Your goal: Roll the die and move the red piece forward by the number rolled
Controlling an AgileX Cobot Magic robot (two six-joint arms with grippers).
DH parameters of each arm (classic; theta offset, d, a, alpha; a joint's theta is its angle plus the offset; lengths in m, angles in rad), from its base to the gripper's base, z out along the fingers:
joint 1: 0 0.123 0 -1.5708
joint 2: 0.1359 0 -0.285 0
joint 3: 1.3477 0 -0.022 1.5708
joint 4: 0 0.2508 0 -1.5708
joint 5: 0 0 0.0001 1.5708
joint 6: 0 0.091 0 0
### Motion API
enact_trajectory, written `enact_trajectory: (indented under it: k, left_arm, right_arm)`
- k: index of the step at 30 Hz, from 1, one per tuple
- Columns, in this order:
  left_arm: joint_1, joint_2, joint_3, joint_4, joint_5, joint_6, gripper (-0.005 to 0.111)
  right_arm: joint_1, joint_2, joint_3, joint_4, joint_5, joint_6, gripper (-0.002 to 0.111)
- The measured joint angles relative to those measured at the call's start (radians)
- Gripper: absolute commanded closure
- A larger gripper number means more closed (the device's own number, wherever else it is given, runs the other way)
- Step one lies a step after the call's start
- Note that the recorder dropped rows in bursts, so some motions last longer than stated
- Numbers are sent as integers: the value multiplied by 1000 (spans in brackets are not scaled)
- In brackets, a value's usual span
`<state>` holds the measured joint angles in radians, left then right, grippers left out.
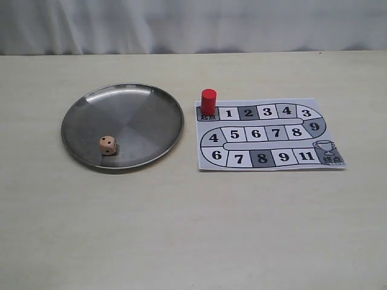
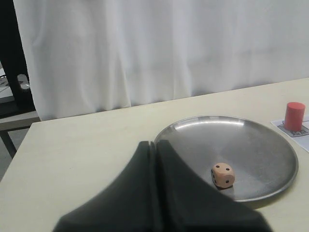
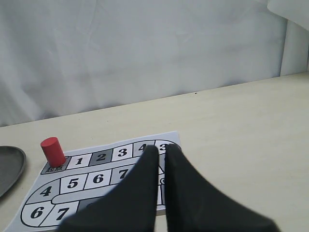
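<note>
Die (image 1: 108,145) and red piece (image 1: 208,101) both looked as they would before any move, so I judged the task barely begun, if at all.

Working down from the biggest thing: the table (image 1: 193,229) carried a round metal plate (image 1: 121,90) and a printed board (image 1: 272,136) of numbered squares, side by side and just apart. The left gripper (image 2: 154,143) hung raised short of the plate's near rim, fingers pressed together on nothing. The right gripper (image 3: 161,147) hung short of the board's near edge, fingers all but together with a thin slit between them, also carrying nothing.

Ahead of the right gripper and well off to one side, the red piece stood upright on the start square, just beside square 1. Just ahead of the left gripper, the die rested inside the plate near its rim. I could see pips on it but could not read the top face with confidence.

By my reckoning everything was left: pick up the die, roll it, read it, then advance the piece.
</note>
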<state>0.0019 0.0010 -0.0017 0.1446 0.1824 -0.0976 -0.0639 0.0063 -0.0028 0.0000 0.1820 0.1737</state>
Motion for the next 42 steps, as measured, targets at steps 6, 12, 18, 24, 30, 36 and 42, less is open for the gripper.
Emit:
enact_trajectory:
  k: [6, 12, 18, 24, 30, 36, 42]
  left_arm:
    - [0, 0, 0, 0, 0, 0, 107]
    - [0, 0, 0, 0, 0, 0, 107]
    - [0, 0, 0, 0, 0, 0, 107]
    - [0, 0, 0, 0, 0, 0, 107]
    - [0, 0, 0, 0, 0, 0, 107]
    - [0, 0, 0, 0, 0, 0, 107]
    - [0, 0, 0, 0, 0, 0, 107]
  right_arm:
    - [0, 0, 0, 0, -8, 0, 104]
    - [0, 0, 0, 0, -164, 0, 104]
    - [0, -2, 0, 77, -502, 51, 104]
    - [0, 15, -26, -13, -483, 88, 104]
    - [0, 249, -35, -32, -399, 103, 104]
    - [0, 595, -112, -35, -341, 104, 104]
    - [103, 943, -221, -35, -294, 106, 104]
